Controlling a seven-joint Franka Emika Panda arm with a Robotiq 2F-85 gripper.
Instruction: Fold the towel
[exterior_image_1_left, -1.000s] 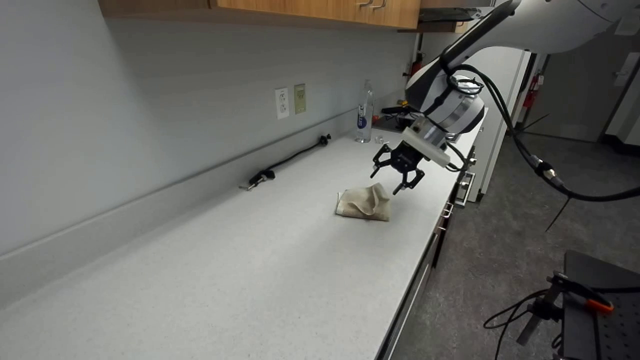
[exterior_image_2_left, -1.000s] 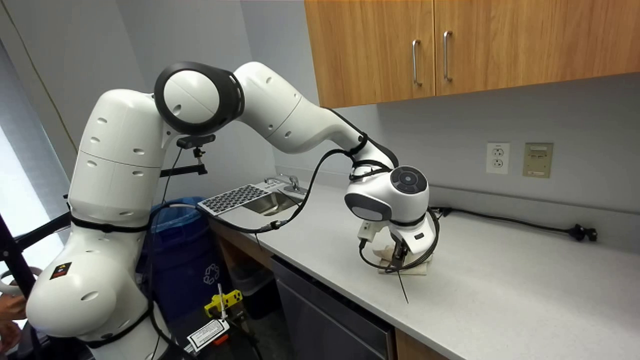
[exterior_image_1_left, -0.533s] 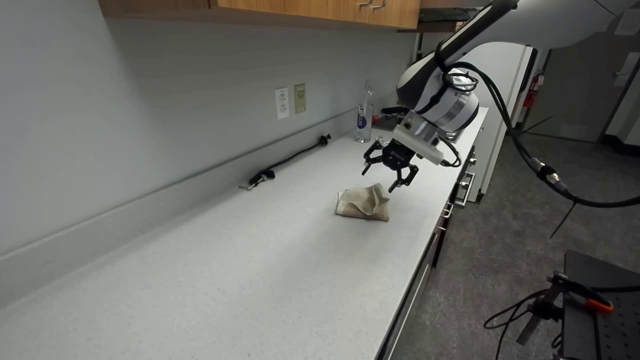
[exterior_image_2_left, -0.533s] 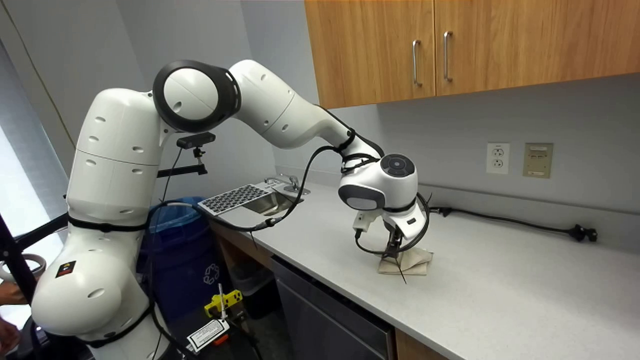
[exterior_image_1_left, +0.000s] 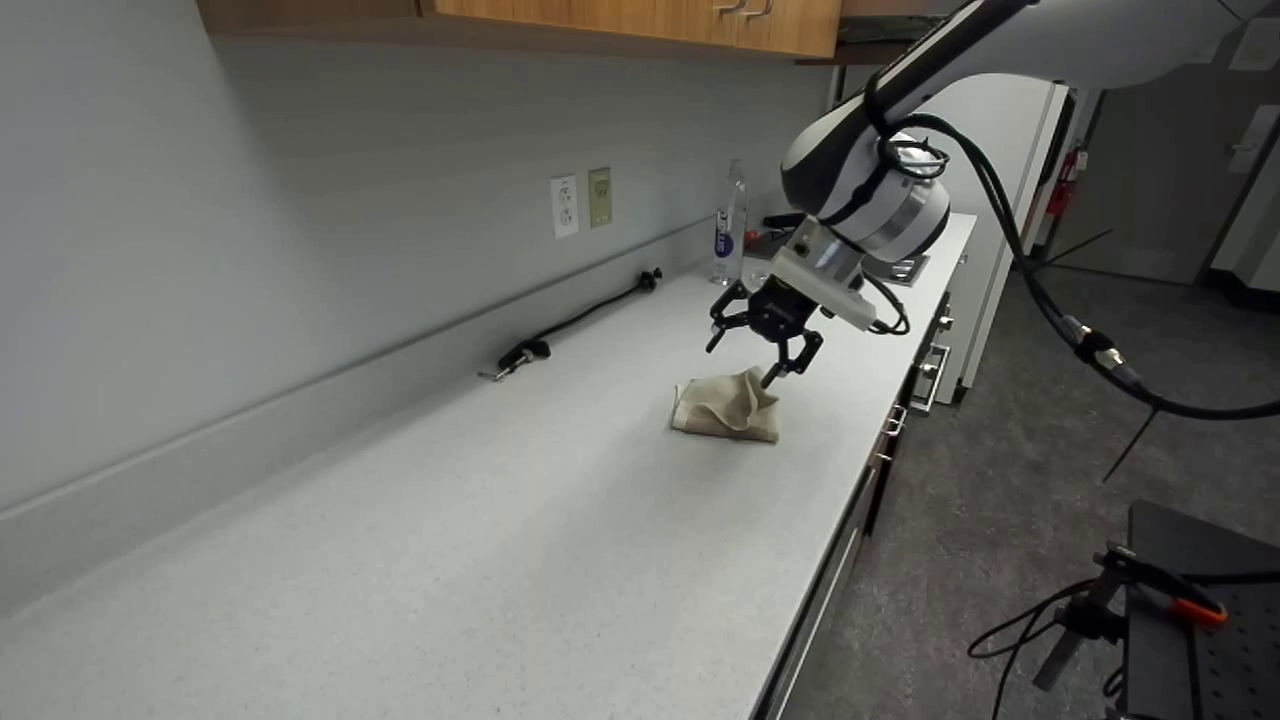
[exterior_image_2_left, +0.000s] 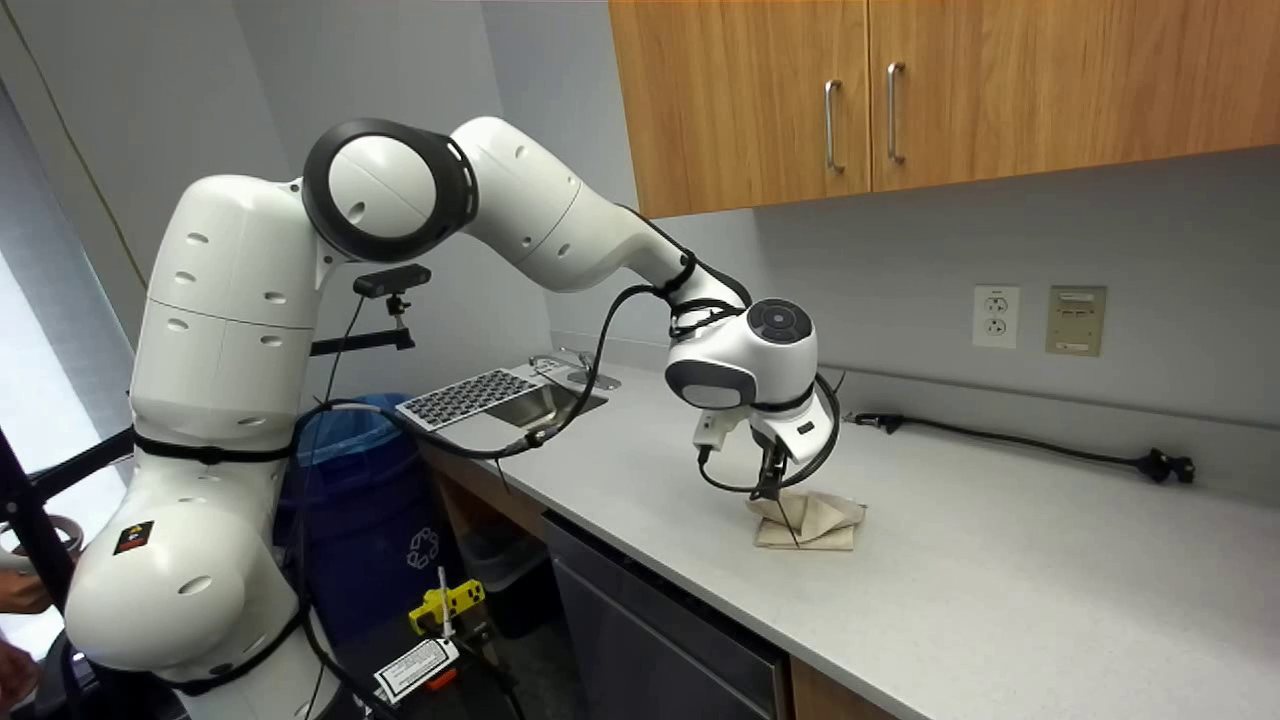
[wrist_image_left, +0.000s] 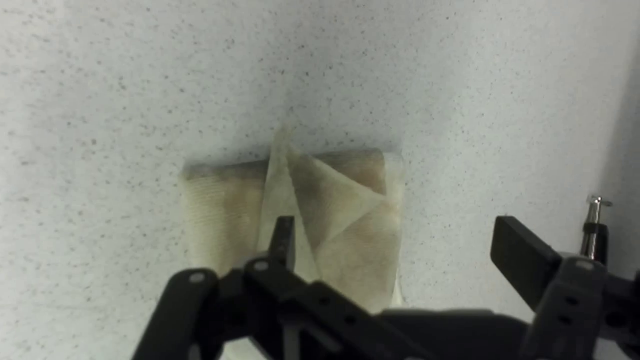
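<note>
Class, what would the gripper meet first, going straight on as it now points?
Probably the towel, ahead of the open gripper: at least one of its jaws lines up with it, though depth is unclear.

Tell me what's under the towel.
The towel rests on the pale, speckled countertop, which shows around its edges. The towel covers the area directly beneath, so anything there cannot be seen.
</note>
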